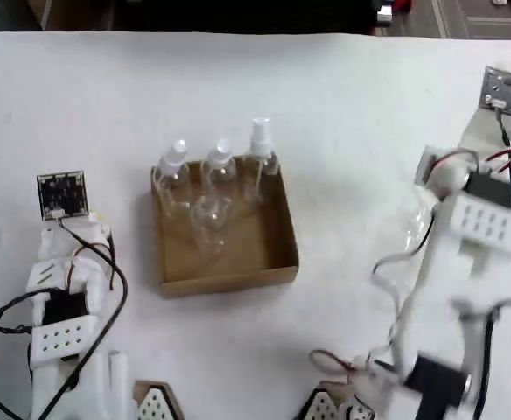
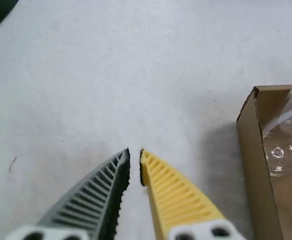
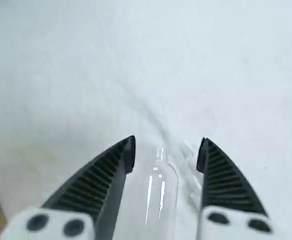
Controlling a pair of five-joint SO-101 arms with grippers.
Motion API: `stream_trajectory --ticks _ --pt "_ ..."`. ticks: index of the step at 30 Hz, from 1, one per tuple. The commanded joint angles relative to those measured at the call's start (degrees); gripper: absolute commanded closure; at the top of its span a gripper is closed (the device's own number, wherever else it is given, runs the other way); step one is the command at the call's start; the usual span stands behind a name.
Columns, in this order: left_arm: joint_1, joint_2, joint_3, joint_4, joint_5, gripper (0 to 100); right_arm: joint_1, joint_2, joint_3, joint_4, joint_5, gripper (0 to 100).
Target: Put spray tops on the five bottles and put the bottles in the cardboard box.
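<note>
One cardboard box (image 1: 229,278), two arms (image 1: 63,315). Three bottles with spray tops (image 1: 219,168) and one bare bottle (image 1: 209,215) inside. A fifth bottle (image 3: 158,195) outside.

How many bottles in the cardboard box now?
4, all in the cardboard box: three bottles with spray tops at the far wall, one topless in front. Clear plastic; another may hide.

The left wrist view's edge cuts off the cardboard box (image 2: 249,165), the right's a clear bottle (image 3: 158,200).

White tablecloth (image 1: 325,79) is covering the whole work surface. Dark floor (image 1: 238,13) is showing beyond its far edge, with something red (image 1: 402,5) sitting there.
</note>
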Motion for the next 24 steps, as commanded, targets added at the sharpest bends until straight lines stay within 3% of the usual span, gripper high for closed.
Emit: stream_trajectory --ticks 1,8,24 --pt "0.48 -0.75 -0.35 -1.85 -0.62 96 1.54 13.32 -12.04 6.73 -1.14 81.8" --pt "0.48 -0.75 -0.26 -1.85 -0.79 96 1.54 26.24 -14.86 7.16 -1.23 82.1" --pt "2.24 -0.75 -0.18 -1.85 -1.05 96 0.22 35.12 -14.59 1.01 -1.76 82.4"
